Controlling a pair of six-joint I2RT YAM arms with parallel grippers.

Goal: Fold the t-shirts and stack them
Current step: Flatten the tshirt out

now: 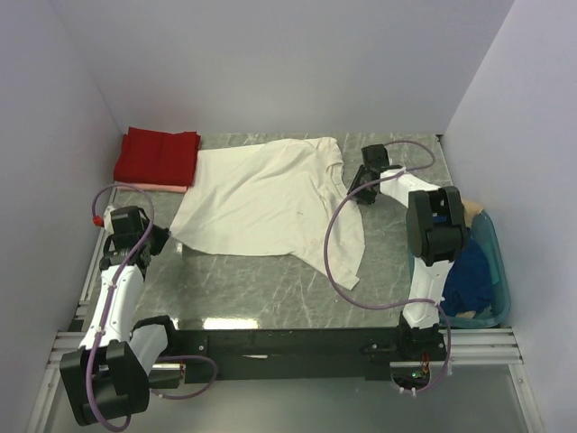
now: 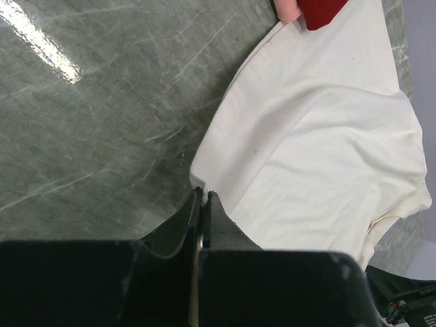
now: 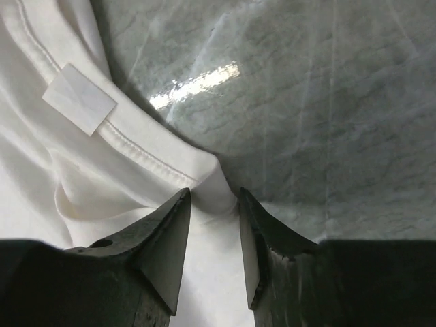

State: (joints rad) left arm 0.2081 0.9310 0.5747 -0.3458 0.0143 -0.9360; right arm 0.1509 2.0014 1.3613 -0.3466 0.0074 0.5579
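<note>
- The white shirt [image 1: 270, 194] lies spread out in the middle of the table [image 1: 261, 293].
- The left gripper [image 2: 203, 197] is closed on the shirt's near left corner.
- The right gripper [image 3: 214, 204] has a fold of the collar between its half-open fingers.
- The red shirt [image 1: 158, 155] sits folded in the far left corner.
- Bare table runs along the near edge.

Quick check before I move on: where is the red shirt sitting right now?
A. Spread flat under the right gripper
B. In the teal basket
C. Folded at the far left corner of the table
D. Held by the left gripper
C: the red shirt lies folded at the table's far left corner, touching the spread cream-white shirt.
</note>
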